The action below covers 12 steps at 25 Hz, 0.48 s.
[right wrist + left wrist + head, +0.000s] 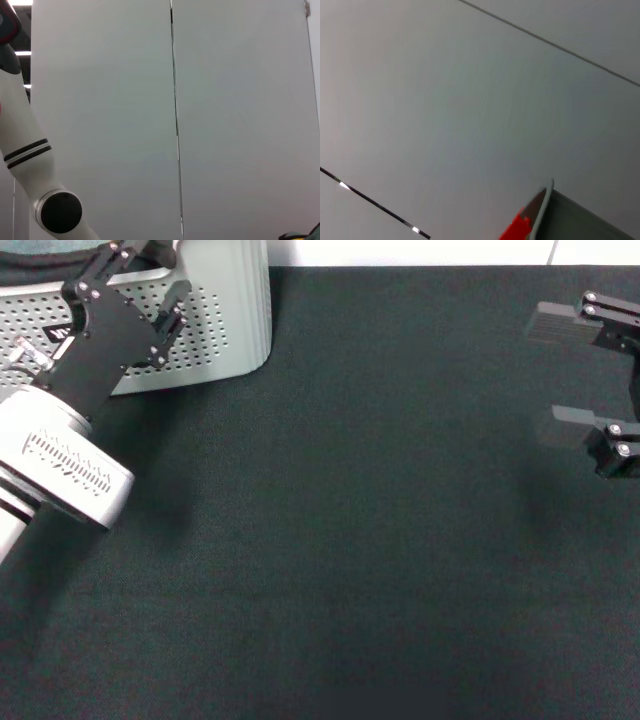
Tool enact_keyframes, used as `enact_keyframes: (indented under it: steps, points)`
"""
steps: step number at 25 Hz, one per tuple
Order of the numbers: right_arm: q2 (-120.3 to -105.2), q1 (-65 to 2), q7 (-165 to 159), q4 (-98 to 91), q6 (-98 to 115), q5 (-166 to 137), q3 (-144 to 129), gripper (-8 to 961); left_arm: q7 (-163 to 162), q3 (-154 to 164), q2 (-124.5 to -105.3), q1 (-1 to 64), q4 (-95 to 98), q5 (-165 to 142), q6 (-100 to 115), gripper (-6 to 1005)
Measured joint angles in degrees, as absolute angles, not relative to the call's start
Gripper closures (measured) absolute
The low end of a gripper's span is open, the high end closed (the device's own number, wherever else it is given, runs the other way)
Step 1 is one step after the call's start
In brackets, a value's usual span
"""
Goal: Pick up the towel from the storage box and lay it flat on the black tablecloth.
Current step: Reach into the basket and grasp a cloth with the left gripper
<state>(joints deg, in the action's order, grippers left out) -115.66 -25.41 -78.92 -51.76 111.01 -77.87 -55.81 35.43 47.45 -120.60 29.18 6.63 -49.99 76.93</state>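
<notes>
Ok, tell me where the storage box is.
In the head view the storage box sits at the far left corner of the black tablecloth, with the left gripper over its near wall.

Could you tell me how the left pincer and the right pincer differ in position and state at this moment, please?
The left pincer reaches up at the storage box in the far left corner; the right pincer hangs over the bare black tablecloth at the right edge. The left pincer's fingers point away toward the box; the right pincer's point sideways toward the middle. Both are open and hold nothing.
</notes>
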Motion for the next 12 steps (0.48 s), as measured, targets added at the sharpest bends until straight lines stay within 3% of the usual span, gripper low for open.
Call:
enact_keyframes:
  steps: [12]
  points:
    - [-115.73, -25.21, -78.92, -50.97, 111.73, -77.25, -55.81, 186, 33.44, 47.47, -120.67, 29.92, 6.5, -49.99, 76.37, 425]
